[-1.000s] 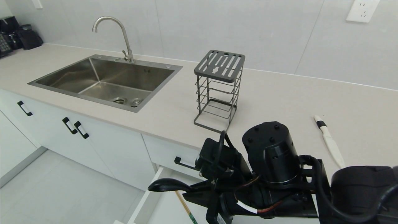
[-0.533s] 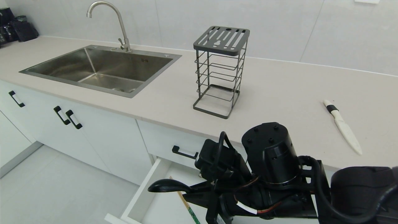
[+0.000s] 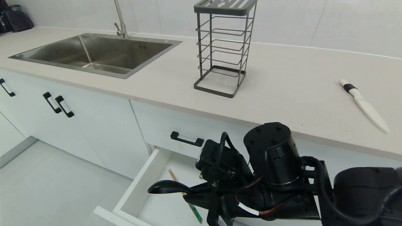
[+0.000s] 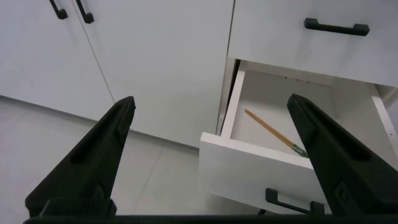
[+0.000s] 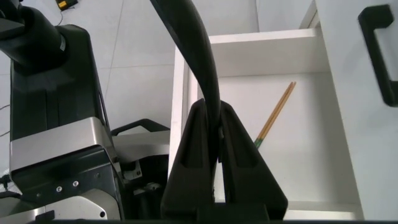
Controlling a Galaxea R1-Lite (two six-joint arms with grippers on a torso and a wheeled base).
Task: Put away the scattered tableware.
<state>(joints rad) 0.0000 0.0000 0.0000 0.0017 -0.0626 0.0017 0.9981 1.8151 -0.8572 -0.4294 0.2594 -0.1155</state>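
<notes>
While right gripper [image 5: 216, 118] clamps black spoon [image 5: 186, 37] over open drawer [image 5: 261, 38], left gripper [image 4: 211, 102] gapes empty.

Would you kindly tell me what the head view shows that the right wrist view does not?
Head view: the stainless steel sink, the dark wire rack and the white knife with a black band on the countertop. Right wrist view: the right gripper clamped on the handle, close up. Both: the black spoon, the open white drawer and the green-tipped wooden chopsticks.
</notes>
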